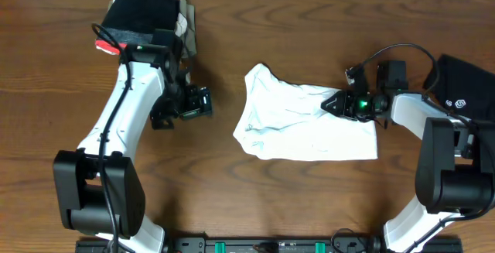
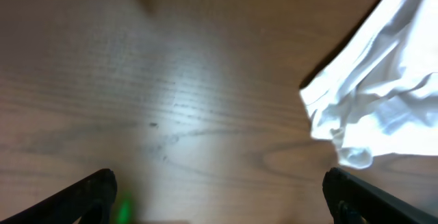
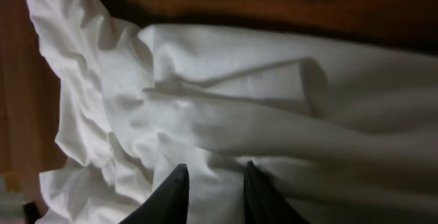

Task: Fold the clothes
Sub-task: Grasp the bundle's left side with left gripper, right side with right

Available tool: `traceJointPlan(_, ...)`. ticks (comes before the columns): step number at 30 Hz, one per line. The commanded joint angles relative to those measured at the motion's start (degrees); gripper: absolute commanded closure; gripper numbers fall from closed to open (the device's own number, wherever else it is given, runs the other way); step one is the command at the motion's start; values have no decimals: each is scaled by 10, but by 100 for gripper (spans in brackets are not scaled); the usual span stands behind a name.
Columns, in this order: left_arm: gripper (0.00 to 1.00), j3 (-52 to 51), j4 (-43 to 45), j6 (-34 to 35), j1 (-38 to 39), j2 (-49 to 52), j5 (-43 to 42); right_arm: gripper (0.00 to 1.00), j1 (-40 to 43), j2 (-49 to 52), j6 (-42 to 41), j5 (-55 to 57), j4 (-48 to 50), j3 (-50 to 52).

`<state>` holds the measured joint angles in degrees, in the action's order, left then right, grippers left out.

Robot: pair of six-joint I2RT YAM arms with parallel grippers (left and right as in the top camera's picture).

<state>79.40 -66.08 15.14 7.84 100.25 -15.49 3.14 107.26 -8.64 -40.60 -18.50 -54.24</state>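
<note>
The left fingers (image 2: pixel 82 193) are hanging spread wide at the white shirt's (image 1: pixel 302 121) 9 o'clock; I cannot tell if the right fingers (image 3: pixel 168 196) are pinching it.

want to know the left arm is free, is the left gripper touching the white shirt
Apart. The overhead view shows a strip of table between the left gripper and the white shirt; the left wrist view agrees.

desk (image 1: pixel 309 206): brown wood, visible grain, soft sheen
white shirt (image 1: pixel 302 121): thin cloth, matt, wrinkled
black garment (image 1: pixel 473 90): matt cloth
</note>
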Motion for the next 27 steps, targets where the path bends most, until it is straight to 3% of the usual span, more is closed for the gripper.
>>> traceJointPlan(1,2,-10,24,-17,14,1,-30,71,7,-38,-7,4,-36,-25)
traceJointPlan(3,2,-25,53,-50,22,1,-76,64,9,-73,-7,21,-84,-48)
traceJointPlan(4,2,-35,69,-61,26,1,-96,52,10,-94,-7,32,-115,-63)
traceJointPlan(7,2,-68,127,-66,36,1,-127,1,9,-150,7,76,-208,-110)
traceJointPlan(15,2,-132,261,-105,39,30,-253,1,9,-278,52,117,-404,-157)
traceJointPlan(21,2,-132,322,-106,39,54,-261,1,9,-337,87,117,-522,-157)
traceJointPlan(27,2,-132,348,-106,39,94,-266,1,9,-387,90,117,-572,-157)
